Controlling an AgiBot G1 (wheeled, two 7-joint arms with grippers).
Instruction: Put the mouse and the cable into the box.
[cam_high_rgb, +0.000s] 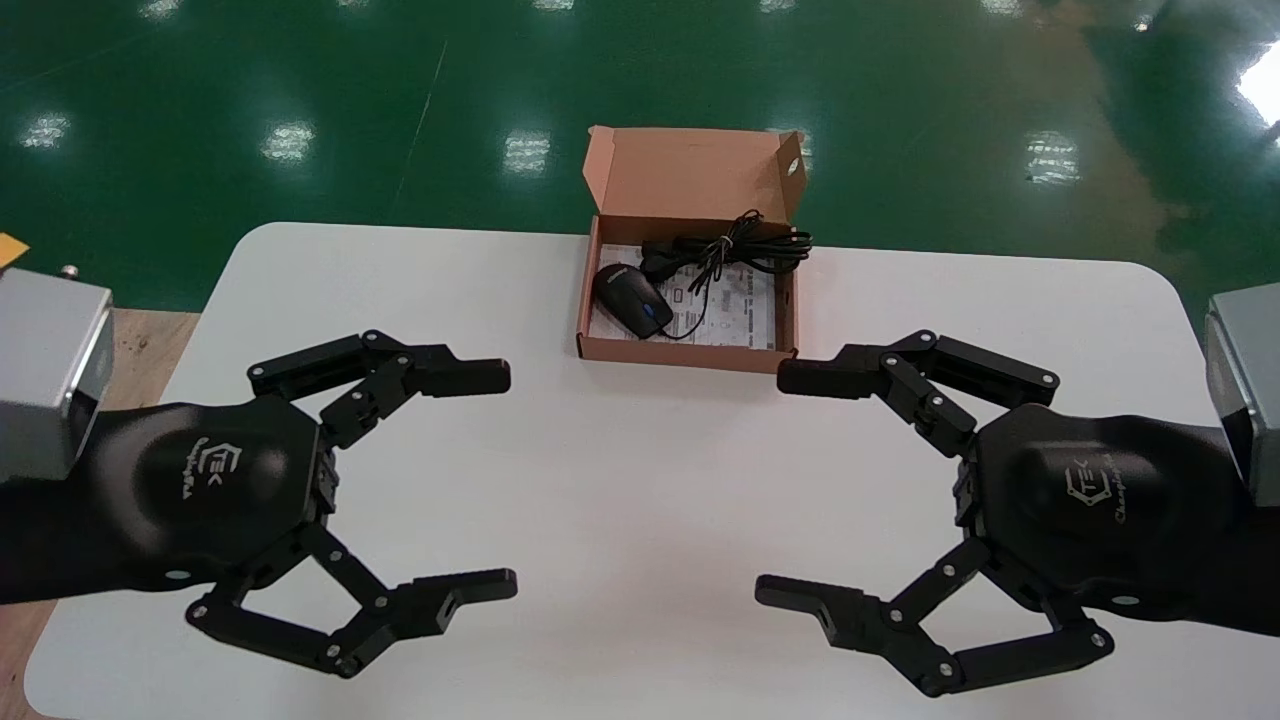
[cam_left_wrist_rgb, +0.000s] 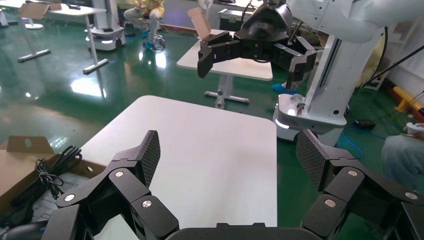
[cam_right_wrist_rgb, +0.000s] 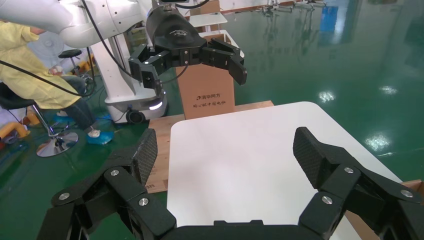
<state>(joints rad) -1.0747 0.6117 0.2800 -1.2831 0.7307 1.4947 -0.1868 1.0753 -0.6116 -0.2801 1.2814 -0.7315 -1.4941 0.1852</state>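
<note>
An open brown cardboard box stands at the table's far middle, lid flap raised. Inside it lie a black mouse on the left and a bundled black cable across the far side, on a printed sheet. My left gripper hovers open over the near left of the table, nothing between its fingers. My right gripper hovers open at the near right, its far fingertip close to the box's near right corner. In the left wrist view the box and cable show at the edge.
The white table spreads between the two grippers. Green floor lies beyond its far edge. A wooden surface lies left of the table. The wrist views show other tables and another robot's base farther off.
</note>
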